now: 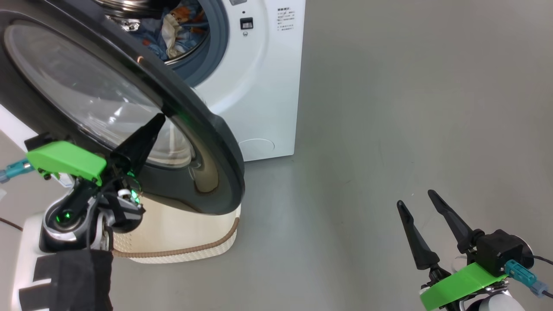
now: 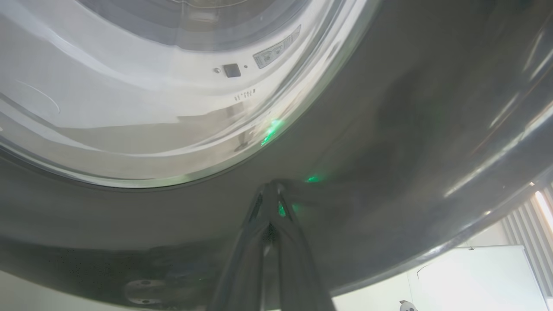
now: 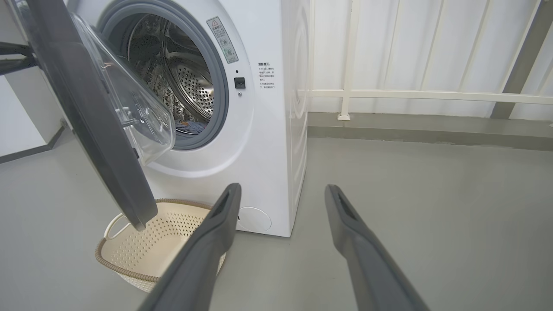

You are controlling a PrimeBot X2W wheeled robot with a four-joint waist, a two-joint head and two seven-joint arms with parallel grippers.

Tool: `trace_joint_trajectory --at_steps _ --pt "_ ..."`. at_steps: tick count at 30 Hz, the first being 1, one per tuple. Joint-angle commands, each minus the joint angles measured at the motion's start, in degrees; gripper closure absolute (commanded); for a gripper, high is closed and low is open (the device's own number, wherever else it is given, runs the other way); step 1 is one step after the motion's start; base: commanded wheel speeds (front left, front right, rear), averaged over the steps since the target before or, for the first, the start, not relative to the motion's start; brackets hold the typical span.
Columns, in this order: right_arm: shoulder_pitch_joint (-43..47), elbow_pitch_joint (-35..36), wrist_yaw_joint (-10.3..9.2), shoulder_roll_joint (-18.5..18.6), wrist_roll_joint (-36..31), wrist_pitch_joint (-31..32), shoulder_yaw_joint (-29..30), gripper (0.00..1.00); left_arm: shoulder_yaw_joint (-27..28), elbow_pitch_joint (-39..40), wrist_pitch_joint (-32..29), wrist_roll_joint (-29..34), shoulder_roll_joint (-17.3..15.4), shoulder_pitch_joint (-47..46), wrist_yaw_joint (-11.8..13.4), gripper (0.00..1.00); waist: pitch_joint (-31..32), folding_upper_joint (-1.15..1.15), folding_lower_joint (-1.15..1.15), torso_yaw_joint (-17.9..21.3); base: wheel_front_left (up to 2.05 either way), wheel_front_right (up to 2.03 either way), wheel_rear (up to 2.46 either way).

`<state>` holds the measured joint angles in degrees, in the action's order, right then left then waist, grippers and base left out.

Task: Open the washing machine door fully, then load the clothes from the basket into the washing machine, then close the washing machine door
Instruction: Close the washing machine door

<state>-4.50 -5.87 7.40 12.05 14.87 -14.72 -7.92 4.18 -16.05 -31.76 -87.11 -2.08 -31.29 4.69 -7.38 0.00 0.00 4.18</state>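
Door-closing step, I reckon. The clothes (image 1: 181, 26) are in the drum, up at eleven o'clock in my head view, a blue bundle with orange and white lying inside the washing machine (image 1: 259, 86). Nothing shows in the basket (image 3: 147, 246) in my right wrist view, so loading looks done.

My left gripper (image 1: 160, 117) is pinched tight, holding nothing. Its tips sit on the outer face of the washing machine door (image 1: 207, 142), right where the black rim meets the glass, at about nine o'clock from picture centre. They seem to be touching it. The door hangs part-open, swung out over the basket.

My right gripper (image 1: 414, 198) waits at five o'clock with its fingers spread wide and empty, well apart from the machine.

Next move, as I judge it: push the rim along the door's arc toward the opening at eleven o'clock. The glossy surface could let my tips slide, so I'd press steadily until the latch catches.
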Motion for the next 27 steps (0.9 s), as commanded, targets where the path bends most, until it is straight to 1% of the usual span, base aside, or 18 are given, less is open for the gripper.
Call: trace_joint_trajectory --at_steps 1,12,15,19,23,24,25,26,27 --pt "-0.3 1.2 0.09 0.2 0.5 -0.3 -1.0 0.00 0.9 0.5 0.3 -0.6 -1.0 -3.2 -1.0 1.00 0.1 0.00 0.00 0.2 0.00 0.00 0.00" --pt "-0.2 1.1 0.09 0.0 0.5 -0.3 -1.0 0.00 -0.1 -3.5 2.3 -1.6 -0.9 -5.2 -3.3 1.00 0.1 0.00 0.00 0.6 0.00 0.00 0.00" --pt "-0.3 1.1 0.09 0.0 0.6 -0.3 -1.1 0.00 -0.4 -4.2 3.4 -1.1 -0.9 -5.1 -4.2 1.00 0.1 0.00 0.00 0.6 0.00 0.00 0.00" --pt "-0.1 1.1 0.09 0.0 0.6 -0.3 -0.9 0.00 -1.4 -3.8 5.8 2.3 -1.8 -3.9 -5.9 1.00 0.0 0.00 0.00 0.6 0.00 0.00 0.00" --pt "0.4 1.2 0.09 0.0 0.6 -0.3 -0.4 0.00 -2.7 -1.8 9.5 7.9 -3.7 -1.0 -7.7 0.99 0.2 0.00 0.00 0.4 0.00 0.00 0.00" --pt "0.5 1.2 0.09 0.0 0.5 -0.3 -0.2 0.00 -3.0 -1.2 11.0 9.8 -4.3 -0.1 -7.9 0.82 0.3 0.00 0.00 0.3 0.00 0.00 0.00" --pt "0.7 1.3 0.09 0.0 0.5 -0.3 0.0 0.00 -3.4 -0.5 12.1 11.3 -4.7 0.8 -8.2 0.68 0.4 0.00 0.00 0.2 0.00 0.00 0.00" --pt "0.8 1.3 0.09 0.0 0.5 -0.3 0.2 0.00 -3.7 0.2 13.4 12.9 -5.1 1.8 -8.5 0.58 0.4 0.00 0.00 0.0 0.00 0.00 0.00" --pt "1.0 1.4 0.09 0.0 0.4 -0.3 0.4 0.00 -4.1 0.9 14.6 14.7 -5.7 2.8 -8.7 0.28 0.5 0.00 0.00 -0.1 0.00 0.00 0.00"
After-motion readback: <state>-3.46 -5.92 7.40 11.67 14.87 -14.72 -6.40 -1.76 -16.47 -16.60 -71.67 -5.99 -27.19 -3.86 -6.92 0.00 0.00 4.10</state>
